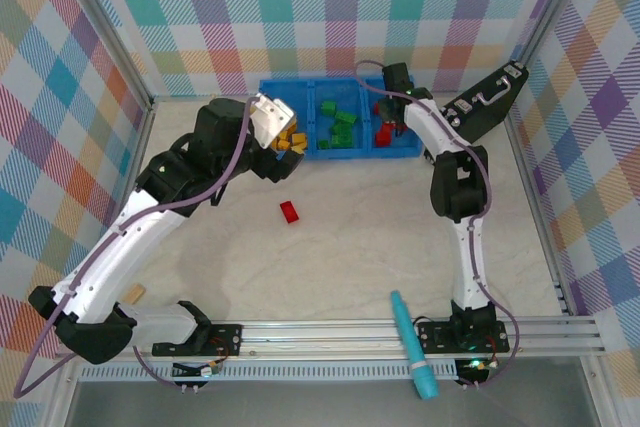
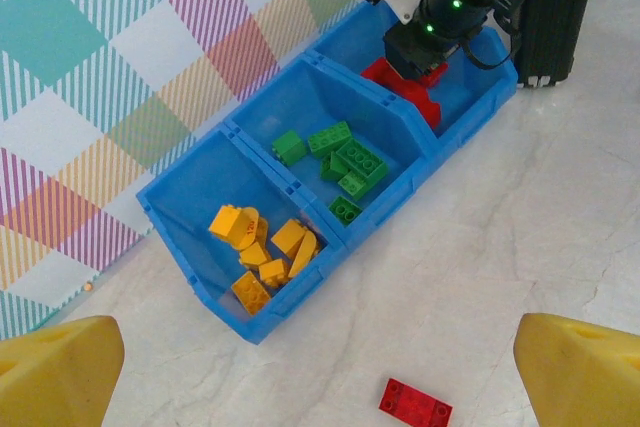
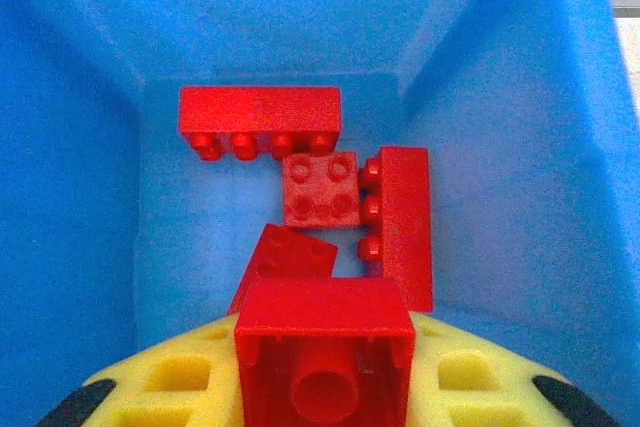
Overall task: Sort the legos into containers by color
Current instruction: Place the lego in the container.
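Observation:
The blue tray (image 1: pixel 340 154) stands at the back of the table with three compartments. Yellow legos (image 2: pixel 265 252) lie in its left one, green legos (image 2: pixel 345 162) in the middle one and several red legos (image 3: pixel 260 112) in the right one. My right gripper (image 3: pixel 325 377) hangs inside the right compartment, shut on a red lego (image 3: pixel 325 342) with its hollow underside facing the camera. My left gripper (image 2: pixel 320 387) hovers wide open in front of the tray's left end, holding nothing. One loose red lego (image 1: pixel 290 212) lies flat on the table below it.
A black case with a handle (image 1: pixel 490 102) leans at the tray's right end. The teal marker-like tool (image 1: pixel 412 342) lies across the front rail. A tan wooden block (image 1: pixel 135 294) sits near the left arm's base. Checkered walls close in three sides.

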You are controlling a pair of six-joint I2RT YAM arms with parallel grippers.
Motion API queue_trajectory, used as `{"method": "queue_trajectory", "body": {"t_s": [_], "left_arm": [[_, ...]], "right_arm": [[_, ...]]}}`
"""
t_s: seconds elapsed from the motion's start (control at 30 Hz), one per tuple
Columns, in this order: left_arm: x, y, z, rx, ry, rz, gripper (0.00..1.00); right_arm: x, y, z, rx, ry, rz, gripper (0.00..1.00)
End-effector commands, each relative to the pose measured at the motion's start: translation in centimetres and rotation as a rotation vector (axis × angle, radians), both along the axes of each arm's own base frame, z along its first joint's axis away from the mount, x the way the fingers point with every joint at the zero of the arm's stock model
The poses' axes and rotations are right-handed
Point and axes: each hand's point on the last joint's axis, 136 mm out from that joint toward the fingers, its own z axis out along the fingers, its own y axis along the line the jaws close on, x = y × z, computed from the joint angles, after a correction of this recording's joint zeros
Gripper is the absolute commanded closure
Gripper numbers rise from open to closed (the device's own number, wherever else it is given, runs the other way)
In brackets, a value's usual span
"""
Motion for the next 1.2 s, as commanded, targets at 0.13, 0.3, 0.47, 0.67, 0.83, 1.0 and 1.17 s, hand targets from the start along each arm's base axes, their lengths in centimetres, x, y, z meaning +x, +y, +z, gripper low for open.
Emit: {"method": "queue_trajectory", "body": {"t_s": [0.13, 0.3, 0.47, 0.67, 0.83, 1.0, 1.17], "left_arm": [[-0.2, 0.5, 1.4, -0.015, -0.046, 0.001, 0.0], [-0.6, 0.6, 1.8, -0.03, -0.057, -0.006, 0.0], [-1.5, 1.1, 3.3, -0.061, -0.089, -0.013, 0.0], [-3.6, 2.3, 5.8, -0.131, -0.149, -0.03, 0.0], [-5.7, 3.1, 6.9, -0.2, -0.176, -0.056, 0.0], [-7.4, 4.4, 7.5, -0.242, -0.21, -0.054, 0.0], [-8.3, 5.0, 8.0, -0.284, -0.227, -0.056, 0.0]], "right_arm": [[1.2, 0.6, -1.0, 0.034, -0.014, 0.011, 0.66], [0.5, 0.1, -1.0, 0.018, 0.0, 0.002, 0.58], [-0.6, -0.4, 1.1, 0.012, -0.022, -0.004, 0.49], [-2.8, -0.5, 4.0, 0.046, -0.04, -0.026, 0.46], [-5.9, 0.2, 7.4, 0.069, -0.07, -0.025, 0.43], [-10.6, 2.8, 9.2, 0.087, -0.038, 0.02, 0.41], [-16.4, 7.7, 9.2, 0.099, -0.011, 0.104, 0.38]]}}
